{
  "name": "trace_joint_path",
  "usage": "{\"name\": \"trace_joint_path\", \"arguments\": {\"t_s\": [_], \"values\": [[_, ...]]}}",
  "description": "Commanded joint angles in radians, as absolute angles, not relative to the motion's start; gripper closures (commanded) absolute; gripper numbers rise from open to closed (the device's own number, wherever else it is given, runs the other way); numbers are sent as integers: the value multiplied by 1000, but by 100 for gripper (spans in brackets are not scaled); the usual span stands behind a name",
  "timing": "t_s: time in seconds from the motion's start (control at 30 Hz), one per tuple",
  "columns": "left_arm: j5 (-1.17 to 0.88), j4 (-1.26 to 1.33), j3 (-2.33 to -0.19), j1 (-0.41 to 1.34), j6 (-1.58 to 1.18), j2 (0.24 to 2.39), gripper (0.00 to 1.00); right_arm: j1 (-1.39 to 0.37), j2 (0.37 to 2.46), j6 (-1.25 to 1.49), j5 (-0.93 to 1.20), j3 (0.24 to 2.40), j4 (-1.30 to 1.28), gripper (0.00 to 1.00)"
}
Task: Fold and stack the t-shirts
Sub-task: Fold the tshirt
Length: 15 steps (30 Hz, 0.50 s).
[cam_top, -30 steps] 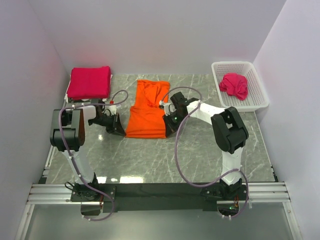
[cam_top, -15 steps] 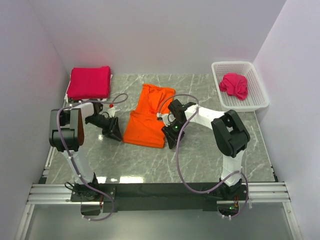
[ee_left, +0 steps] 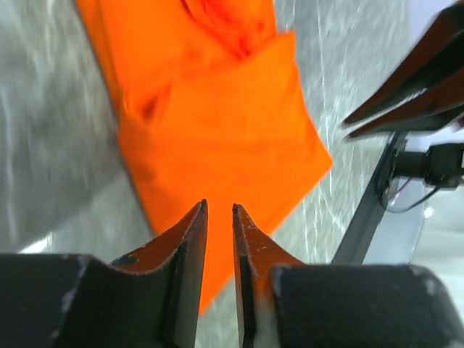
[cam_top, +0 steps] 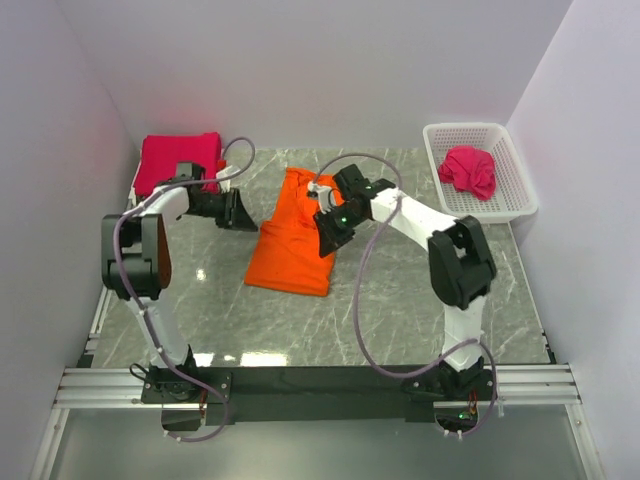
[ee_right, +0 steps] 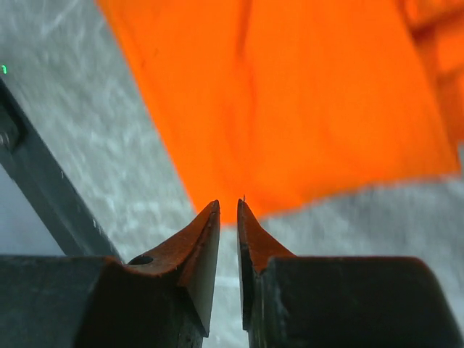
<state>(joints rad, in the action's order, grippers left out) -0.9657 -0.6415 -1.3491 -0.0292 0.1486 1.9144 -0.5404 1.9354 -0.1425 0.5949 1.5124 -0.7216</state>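
Stock of work, as it is lying now:

- Folded crimson-pink pile (cam_top: pixel 180 163): sitting squared at the back left corner of the table (cam_top: pixel 420 290). This part is reading as done, though how many shirts are in it cannot be told from above.
- Orange t-shirt (cam_top: pixel 295 232): lying mid-table, slightly aslant, and showing as a long narrow panel with the collar end bunched toward the back wall. It is judged part-folded, with a crosswise fold and the carry to the pile remaining.
- Crumpled crimson-pink t-shirt (cam_top: pixel 470 170): lying in a heap inside the white lattice basket (cam_top: pixel 520 190) at the back right, not yet unfolded.
- Left gripper (cam_top: pixel 243 215): hovering just beside the orange shirt's left edge, near the pile. Its fingers (ee_left: pixel 190 239) are standing a narrow slit apart and pinching nothing.
- Right gripper (cam_top: pixel 327 238): hanging over the orange shirt's right edge. Its fingers (ee_right: pixel 206 239) are likewise parted by a thin gap, with no cloth between them.

Tally: one pile standing finished, one shirt half-way, one waiting in the basket
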Motion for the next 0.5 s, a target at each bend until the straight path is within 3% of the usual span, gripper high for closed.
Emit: {"name": "trace_joint_path", "arguments": {"t_s": [0.0,0.13,0.37,0.47], "values": [[-1057,-437,-1391,-8,-9,2006,74,-532,2067,-51,647,1581,-634,77],[-1028,-235,-1408,23,-170,2101,74,-485,2173,-15,577,1647,-595,78],[-980,-97,-1476,25,-322,2206,73,-413,2309,-57,404,1853,-655,77],[-1000,-55,-1477,23,-353,2195,68,-411,2307,-101,394,1931,-678,71]]}}
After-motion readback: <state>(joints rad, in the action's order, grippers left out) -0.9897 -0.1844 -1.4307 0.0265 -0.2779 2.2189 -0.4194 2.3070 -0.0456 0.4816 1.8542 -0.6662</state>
